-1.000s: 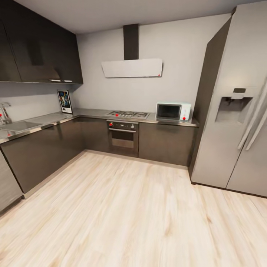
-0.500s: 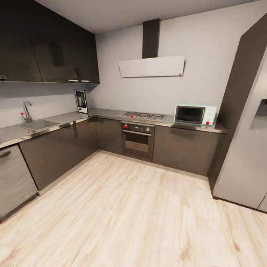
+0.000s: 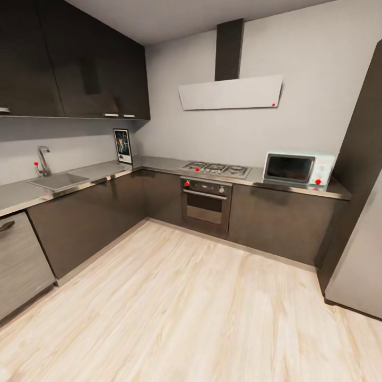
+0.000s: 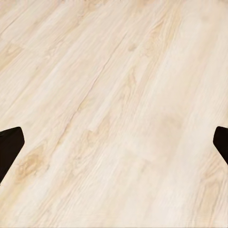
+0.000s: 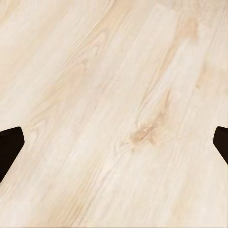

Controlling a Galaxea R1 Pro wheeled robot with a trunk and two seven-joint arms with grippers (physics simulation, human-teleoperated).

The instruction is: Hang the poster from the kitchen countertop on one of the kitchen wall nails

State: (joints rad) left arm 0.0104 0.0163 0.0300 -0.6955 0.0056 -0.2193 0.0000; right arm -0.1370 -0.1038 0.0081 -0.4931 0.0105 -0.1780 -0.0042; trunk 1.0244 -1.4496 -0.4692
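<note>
The poster (image 3: 122,146) stands upright in the far corner of the kitchen countertop (image 3: 159,164), leaning at the wall under the dark upper cabinets. It shows colourful art on dark blue with a white border. The grey L-shaped countertop runs from the sink (image 3: 57,182) on the left to the gas hob (image 3: 216,169) at the back. In the left wrist view my left gripper (image 4: 114,142) is open, its dark fingertips (image 4: 9,145) far apart over bare wooden floor. The right wrist view shows my right gripper (image 5: 114,142) open the same way, nothing between its fingers (image 5: 9,145).
A microwave (image 3: 298,168) sits on the counter's right end, beside a tall grey fridge (image 3: 361,244). An oven (image 3: 206,203) sits under the hob, an extractor hood (image 3: 231,92) above it. A dishwasher front (image 3: 18,260) is at the near left. Light wooden floor (image 3: 201,307) spreads in front.
The whole picture has shifted rightward, so the camera has turned left and come nearer the counter. The sink and tap have come fully into view; most of the fridge has left the frame.
</note>
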